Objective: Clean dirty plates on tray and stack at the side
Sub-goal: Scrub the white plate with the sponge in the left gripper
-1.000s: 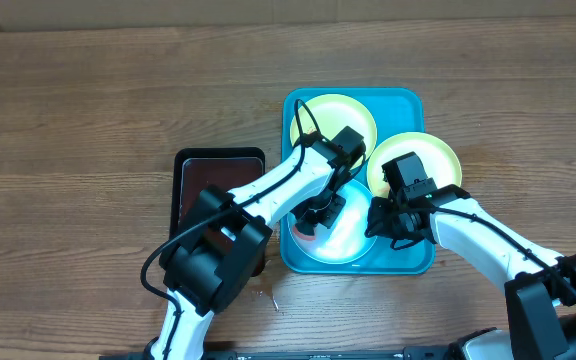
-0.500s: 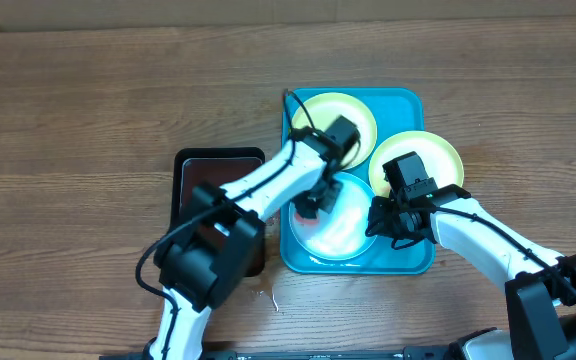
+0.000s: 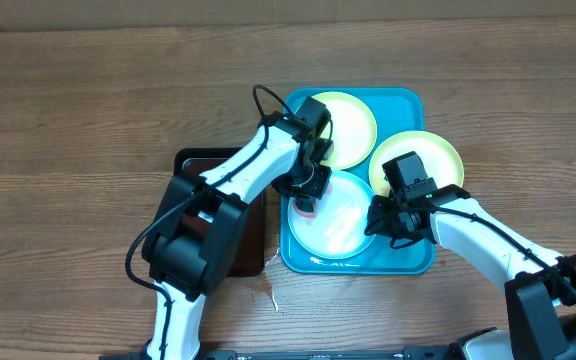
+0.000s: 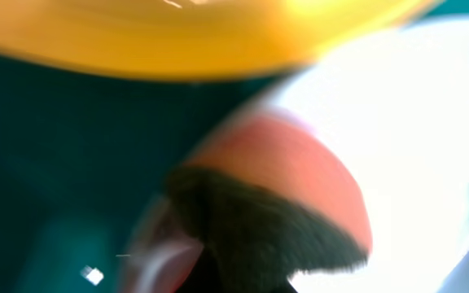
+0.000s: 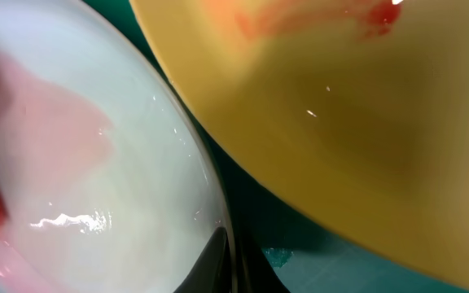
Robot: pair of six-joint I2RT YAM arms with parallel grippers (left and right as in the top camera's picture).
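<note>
- Three plates in shot, all on or over the tray (image 3: pixel 293 262). The back plate (image 3: pixel 348 120) is at the far end, the side plate (image 3: pixel 433 152) laps over the tray's right rim, and the near plate (image 3: pixel 338 230) lies flat in the near half.
- Your left gripper (image 3: pixel 306 193), closed on the sponge (image 3: pixel 306 208), swept in the last sec from the near plate's lower-left area up to its far-left rim, just beside the back plate. The L arm swung left w/ it, uncovering the plate's middle.
- L wrist view is blurred. It shows the sponge (image 4: pixel 300 175), orange face and dark scrub side, at the white plate's edge, w/ the back plate's yellow rim (image 4: pixel 177 37) above.
- Your right gripper (image 3: pixel 380 222) hasn't budged. It's clamped on the near plate's right rim, pinning it while you scrub, and two dark fingers show at that rim in the R wrist view.
- What it means: this looks like a wipe pass reaching the rim. The centre reads pale and glossy from overhead, but the R wrist view shows a pink film (image 5: pixel 55 130) on it, prob. thinned sauce. So it's nearly done, not clean.
- A red-orange smear (image 5: pixel 300 20) shows on the yellow plate alongside, likely the side plate, so that one still needs a scrub.
- No stack at the side yet, so you're early in the job.
</note>
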